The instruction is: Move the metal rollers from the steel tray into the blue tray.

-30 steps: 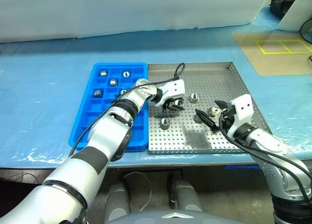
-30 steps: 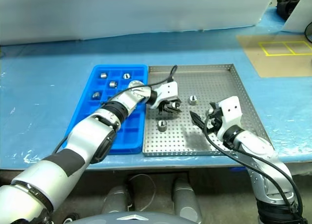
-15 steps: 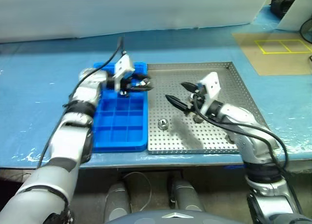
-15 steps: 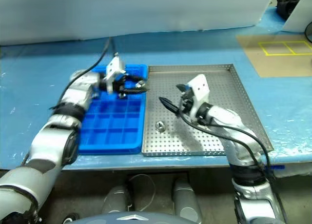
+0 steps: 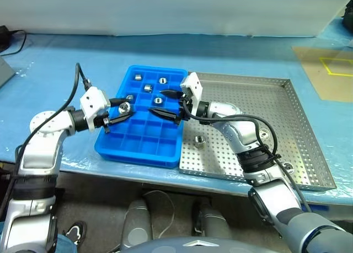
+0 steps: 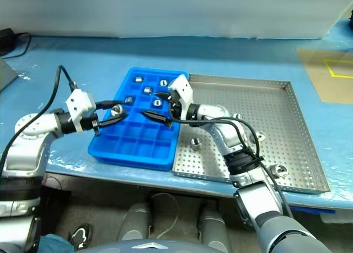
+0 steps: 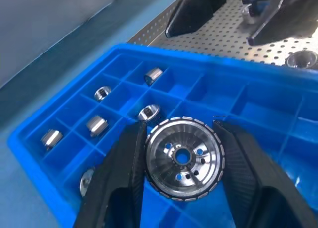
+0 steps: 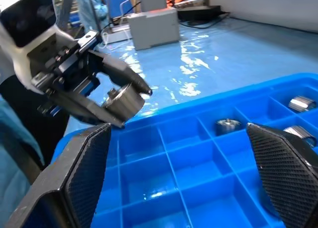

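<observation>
Here, left gripper (image 5: 122, 111) clamped on one of the metal rollers (image 7: 182, 158), a shiny disc with a dark central hole, held above the left edge of the blue tray (image 5: 136, 151). Right gripper (image 5: 167, 104) reaching across from the other side, fingers spread wide apart and gripping nothing, hovering over the blue tray's middle compartments and pointing toward the left gripper. Several more rollers already lying in the blue tray's far compartments, one to a square (image 5: 148, 87), (image 5: 163, 80), (image 5: 138, 76). Steel tray (image 5: 287, 148) touching the blue tray's right side, long edge to long edge. Still on its perforated floor: one roller (image 5: 199, 141) near the blue tray, another (image 6: 258, 136) farther right beside the right arm, and one (image 6: 279, 168) near the front rim.
</observation>
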